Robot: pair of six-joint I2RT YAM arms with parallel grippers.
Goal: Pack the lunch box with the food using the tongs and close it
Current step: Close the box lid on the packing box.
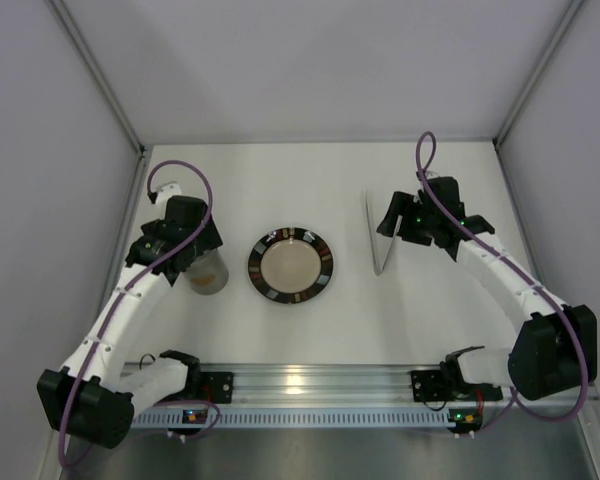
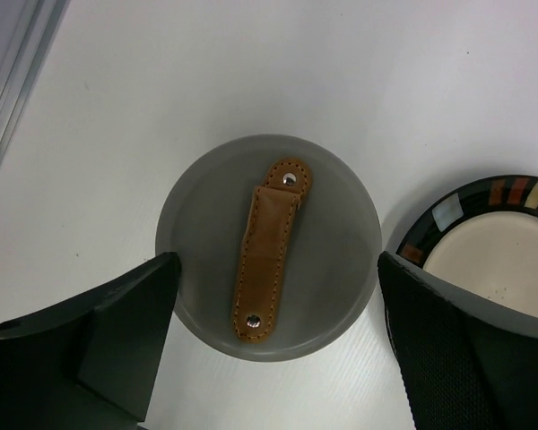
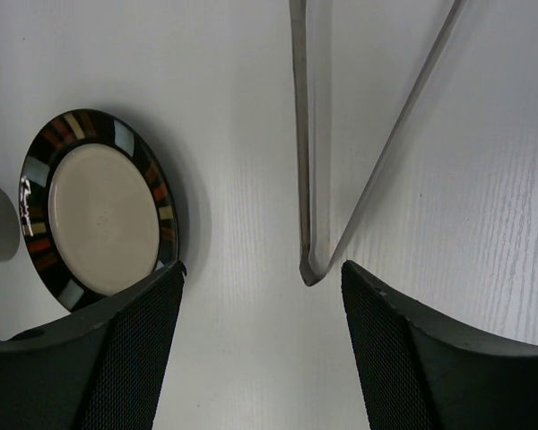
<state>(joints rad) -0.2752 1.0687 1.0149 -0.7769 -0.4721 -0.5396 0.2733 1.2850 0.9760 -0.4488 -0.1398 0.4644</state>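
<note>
The lunch box (image 1: 210,273) stands left of the plate, its grey lid (image 2: 332,224) with the orange-brown handle (image 2: 267,260) resting on top. My left gripper (image 2: 278,264) hangs open directly above the lid, one finger to each side and neither touching it. The silver tongs (image 3: 307,269) lie on the table right of the plate, and the top view shows the tongs (image 1: 381,240) as a narrow V. My right gripper (image 3: 262,269) is open just above their joined end, which sits nearer the right finger (image 3: 412,358). Orange food shows faintly through the lunch box's wall in the top view.
The round black-rimmed plate (image 1: 257,265) with a beige centre lies between the lunch box and the tongs, with nothing on it. It also shows as the plate (image 2: 520,190) and the plate (image 3: 36,152) in the wrist views. Grey walls enclose the table on three sides.
</note>
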